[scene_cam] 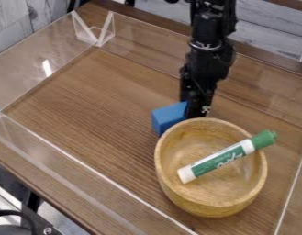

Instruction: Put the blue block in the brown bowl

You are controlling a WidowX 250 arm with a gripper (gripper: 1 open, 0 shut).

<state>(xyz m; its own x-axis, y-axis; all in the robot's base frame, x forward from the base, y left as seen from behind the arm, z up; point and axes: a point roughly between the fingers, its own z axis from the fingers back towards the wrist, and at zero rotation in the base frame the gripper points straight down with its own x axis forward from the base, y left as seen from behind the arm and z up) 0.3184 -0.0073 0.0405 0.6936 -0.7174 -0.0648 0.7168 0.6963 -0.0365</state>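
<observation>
The blue block (pixel 169 118) rests on the wooden table just left of the brown bowl's rim, close to or touching it. My gripper (pixel 196 104) points straight down on the block's right end. Its dark fingers hide that end, and the jaws look closed on the block. The brown bowl (pixel 178 179) stands at the front right, wide and light tan. A green-and-white marker (pixel 227 156) lies slanted inside it.
Clear acrylic walls (pixel 43 69) ring the wooden tabletop (pixel 92 101). A folded clear plastic piece (pixel 95 30) stands at the back left corner. The black arm (pixel 212 37) rises from the gripper toward the top of the view.
</observation>
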